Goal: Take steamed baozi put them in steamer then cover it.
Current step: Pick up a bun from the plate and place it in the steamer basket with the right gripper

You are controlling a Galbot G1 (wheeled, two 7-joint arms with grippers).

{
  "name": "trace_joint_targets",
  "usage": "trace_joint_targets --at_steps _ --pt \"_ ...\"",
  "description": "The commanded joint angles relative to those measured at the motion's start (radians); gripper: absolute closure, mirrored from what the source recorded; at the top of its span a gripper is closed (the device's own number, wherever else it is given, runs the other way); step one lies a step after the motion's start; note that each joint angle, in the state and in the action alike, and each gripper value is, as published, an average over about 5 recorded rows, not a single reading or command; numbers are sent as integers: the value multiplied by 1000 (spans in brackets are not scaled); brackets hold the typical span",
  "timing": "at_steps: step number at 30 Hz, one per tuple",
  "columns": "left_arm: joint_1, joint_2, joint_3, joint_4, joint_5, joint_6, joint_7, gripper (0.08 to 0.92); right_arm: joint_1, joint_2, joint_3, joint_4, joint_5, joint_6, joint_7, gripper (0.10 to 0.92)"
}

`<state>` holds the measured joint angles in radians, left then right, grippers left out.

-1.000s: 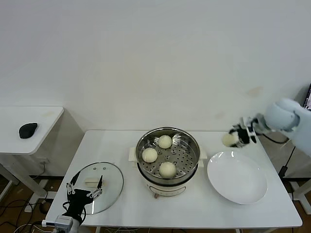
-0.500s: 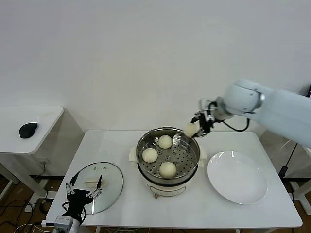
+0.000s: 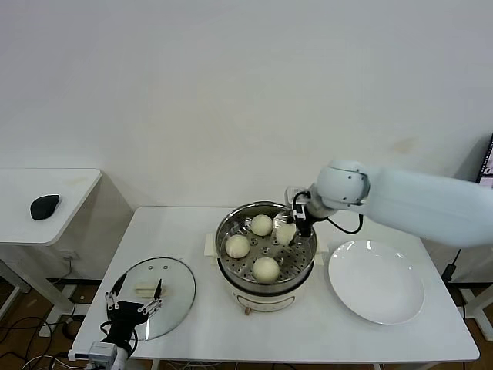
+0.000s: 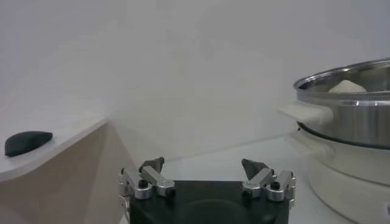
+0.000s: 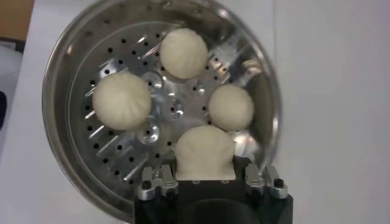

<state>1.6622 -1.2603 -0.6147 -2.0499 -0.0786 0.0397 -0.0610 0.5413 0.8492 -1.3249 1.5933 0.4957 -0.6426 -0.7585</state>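
The steel steamer (image 3: 302, 254) stands mid-table with three baozi (image 3: 262, 224) (image 3: 237, 246) (image 3: 266, 269) on its perforated tray. My right gripper (image 3: 296, 224) reaches over the pot's right rim, shut on a fourth baozi (image 3: 286, 233) held just above the tray. In the right wrist view that held baozi (image 5: 205, 152) fills my right gripper (image 5: 206, 175), and the other three (image 5: 183, 53) (image 5: 121, 101) (image 5: 231, 107) lie beyond it. The glass cover (image 3: 166, 281) lies flat at the table's front left. My left gripper (image 3: 135, 304) (image 4: 203, 167) waits open and empty over the cover's near edge.
A bare white plate (image 3: 376, 281) lies to the right of the steamer. A higher side table (image 3: 46, 185) on the left carries a black mouse (image 3: 44, 206) (image 4: 27, 141). The steamer's wall (image 4: 353, 115) rises to one side of my left gripper.
My right arm has carried the baozi leftwards from beyond the plate's far edge to the steamer and lowered it inside the rim. The left arm has not moved.
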Motion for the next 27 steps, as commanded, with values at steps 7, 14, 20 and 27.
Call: trace_joint_targets --at_steps 7,14,20,27 --pt "-1 0 -2 0 2 -1 0 177 -103 32 10 -66 -94 3 16 448" --pt "2 0 -2 -1 3 -2 0 177 -96 14 42 -41 -79 -2 21 428" --pt "5 1 -2 -11 5 0 1 177 -47 -46 89 42 -31 -11 31 272" --pt "3 5 -6 -14 0 0 2 177 -125 -221 223 174 27 26 166 204"
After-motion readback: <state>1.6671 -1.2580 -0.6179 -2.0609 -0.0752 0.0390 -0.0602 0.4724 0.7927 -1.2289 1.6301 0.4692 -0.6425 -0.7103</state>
